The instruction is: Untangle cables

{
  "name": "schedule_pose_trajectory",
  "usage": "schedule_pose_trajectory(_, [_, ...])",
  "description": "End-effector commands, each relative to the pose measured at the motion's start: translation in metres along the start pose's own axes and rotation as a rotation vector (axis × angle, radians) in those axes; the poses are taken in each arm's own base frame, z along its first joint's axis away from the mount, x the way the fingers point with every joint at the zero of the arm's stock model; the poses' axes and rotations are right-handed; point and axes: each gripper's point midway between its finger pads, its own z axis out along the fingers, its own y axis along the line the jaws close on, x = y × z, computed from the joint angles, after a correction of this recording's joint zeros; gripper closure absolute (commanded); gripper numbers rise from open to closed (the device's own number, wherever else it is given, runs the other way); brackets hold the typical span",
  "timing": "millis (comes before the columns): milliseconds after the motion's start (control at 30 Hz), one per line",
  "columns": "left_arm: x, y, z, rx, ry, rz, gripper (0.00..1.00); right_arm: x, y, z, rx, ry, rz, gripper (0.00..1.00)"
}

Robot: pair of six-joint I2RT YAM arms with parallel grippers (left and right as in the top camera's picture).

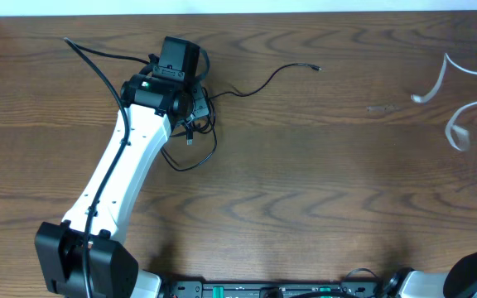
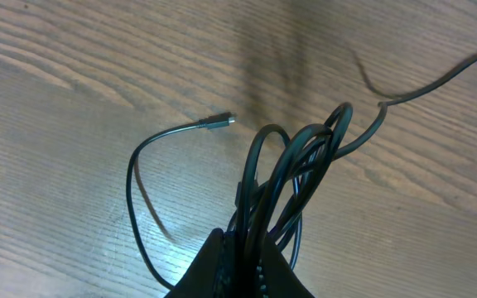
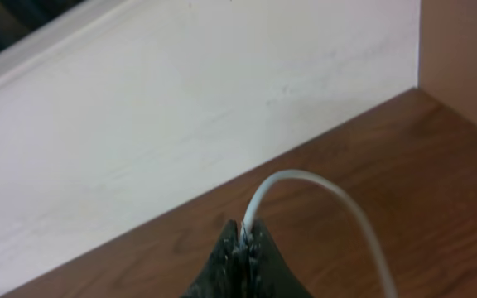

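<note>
The left gripper [image 2: 243,248] is pinching the black cable [image 2: 249,161] where several of its loops bunch together, its fingers pressed tight on the bundle well above the wooden table [image 1: 321,182]; one plug end [image 2: 222,122] curls free beside the bunch, and in the overhead view another strand trails away to the right across the wood; the right gripper [image 3: 243,240] is closed on the white cable [image 3: 301,174], which arcs up and away from between its fingers near the table's far right edge, though the gripper itself is outside the overhead view; the two cords lie well apart, the black at the left and the white at the far right, with no strand of one crossing the other that I can see; so the separating step looks largely done, and what remains, as I judge it, is the black cord's own coil; the next move would call for drawing the held bunch away from its free ends, slowly, so that the loops slip open rather than cinch into a knot; whether any loop is truly knotted cannot be told from here.
</note>
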Motion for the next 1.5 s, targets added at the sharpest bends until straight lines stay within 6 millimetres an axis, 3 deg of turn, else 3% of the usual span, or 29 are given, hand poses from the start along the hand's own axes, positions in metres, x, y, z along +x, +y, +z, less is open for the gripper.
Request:
schedule_pose_trajectory(0, [-0.003,0.000,0.002,-0.005,-0.006,-0.031,0.91,-0.032,0.012,0.001,-0.018,-0.027,-0.058,0.99])
schedule_pose_trajectory(167, [-0.004,-0.002,0.002,0.006,-0.009,-0.032,0.92,-0.072,0.020,0.019,-0.011,0.018,-0.135,0.99])
schedule_pose_trajectory(300, [-0.004,-0.002,0.002,0.006,-0.008,-0.032,0.91,-0.095,0.013,0.045,0.030,0.011,-0.148,0.99])
schedule_pose_trajectory(433, [-0.004,-0.002,0.002,0.006,-0.008,-0.032,0.91,-0.100,-0.001,0.072,0.049,-0.004,-0.152,0.99])
schedule_pose_trajectory(833, [-0.003,-0.004,0.002,0.019,0.000,-0.032,0.92,-0.037,-0.106,0.163,0.300,0.033,-0.139,0.99])
schedule_pose_trajectory(1133, [-0.003,-0.004,0.002,0.019,0.000,-0.032,0.91,0.039,-0.158,0.217,0.335,0.127,-0.112,0.98])
schedule_pose_trajectory(1167, [-0.003,-0.004,0.002,0.019,0.000,-0.032,0.91,0.046,-0.162,0.219,0.339,0.140,-0.107,0.86])
schedule_pose_trajectory(1233, [-0.003,-0.004,0.002,0.019,0.000,-0.032,0.92,0.058,-0.167,0.219,0.350,0.170,-0.062,0.22])
schedule_pose_trajectory(1267, [-0.003,-0.004,0.002,0.019,0.000,-0.032,0.91,0.060,-0.168,0.219,0.354,0.177,-0.040,0.12])
schedule_pose_trajectory(1333, [-0.003,-0.004,0.002,0.019,-0.001,-0.032,0.91,0.061,-0.170,0.215,0.363,0.184,-0.002,0.05])
schedule_pose_trajectory(1467, [-0.003,-0.004,0.002,0.019,-0.001,-0.032,0.92,0.057,-0.162,0.203,0.313,0.214,0.069,0.01])
